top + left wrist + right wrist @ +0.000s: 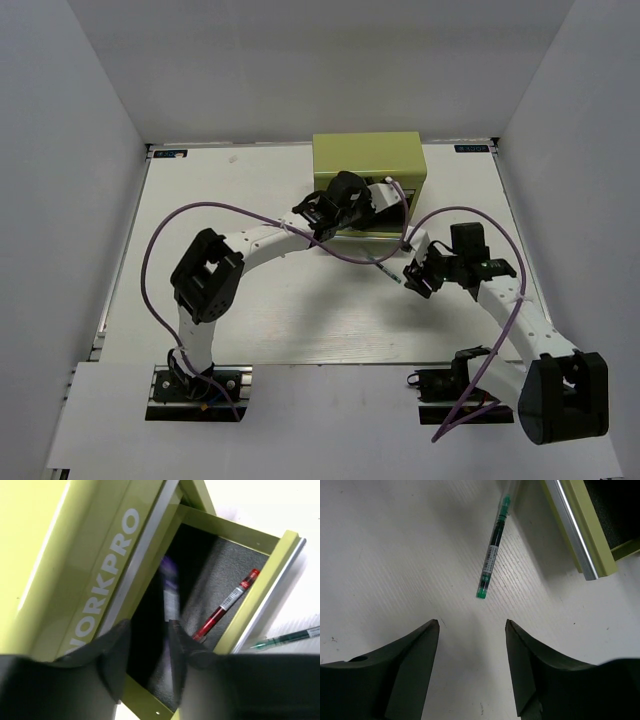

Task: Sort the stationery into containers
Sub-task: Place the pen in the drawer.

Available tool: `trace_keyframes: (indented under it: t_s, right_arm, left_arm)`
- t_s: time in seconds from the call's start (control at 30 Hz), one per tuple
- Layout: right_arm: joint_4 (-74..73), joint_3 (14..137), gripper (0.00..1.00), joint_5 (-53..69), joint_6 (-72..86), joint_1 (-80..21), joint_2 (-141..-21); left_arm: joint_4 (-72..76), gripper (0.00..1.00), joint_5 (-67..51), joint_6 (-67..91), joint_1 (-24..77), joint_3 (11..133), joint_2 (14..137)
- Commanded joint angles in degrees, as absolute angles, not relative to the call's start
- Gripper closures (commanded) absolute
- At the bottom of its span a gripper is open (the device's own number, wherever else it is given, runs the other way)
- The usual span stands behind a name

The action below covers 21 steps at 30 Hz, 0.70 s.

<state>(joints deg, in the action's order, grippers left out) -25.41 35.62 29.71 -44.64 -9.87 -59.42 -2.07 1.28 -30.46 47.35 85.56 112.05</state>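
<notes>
green-tipped pen (492,555) lies flat on the white bench (390,550), just outside the corner of the open drawer (262,580) of the olive-green chest (368,160). in the right wrist view it sits at 12 o'clock from the right end effector (472,626), its length running from 1 o'clock down to 7 o'clock, with the drawer corner at 2 o'clock. that end effector is over the bench with its fingers spread wide, holding nothing. inside the drawer, on the dark liner, a red pen (225,605) lies near the front wall. the left end effector (147,647) is over the drawer, fingers apart, with a blurred purple pen (170,592) at 12 o'clock from it, close to one finger; whether the pen touches that finger cannot be told. pale lettering on the chest reads workpro.
</notes>
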Motion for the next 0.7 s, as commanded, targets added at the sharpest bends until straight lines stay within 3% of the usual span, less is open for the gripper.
trace_keyframes:
  t_s: [0.0, 0.07, 0.1, 0.13, 0.33, 0.67]
  right_arm:
    - [-22.1, 36.2, 0.38, 31.6, -45.3, -10.5, -61.1]
    - [-20.7, 36.6, 0.35, 31.6, -45.0, -10.9, -63.3]
    - [-20.0, 36.8, 0.35, 31.6, -44.9, -11.4, -64.4]
    - [-20.0, 36.8, 0.34, 31.3, -44.9, -11.7, -65.1]
    - [-15.4, 38.1, 0.31, 27.5, -42.9, -15.5, -71.6]
    - [-8.6, 42.4, 0.34, 17.5, -36.7, -19.9, -82.8]
  left_arm:
    - [1.1, 0.43, 2.3, -30.5, 47.0, 85.3, 110.0]
    - [0.4, 0.33, 2.9, -29.9, 47.0, 86.6, 108.5]
    - [0.4, 0.13, 2.9, -29.4, 47.0, 87.1, 107.8]
    - [0.4, 0.0, 2.9, -27.9, 47.6, 87.1, 105.8]
    - [-1.9, 0.0, 4.5, -12.5, 47.6, 81.2, 93.7]
    - [-12.8, 0.0, 20.8, 22.1, 47.0, 49.5, 58.5]
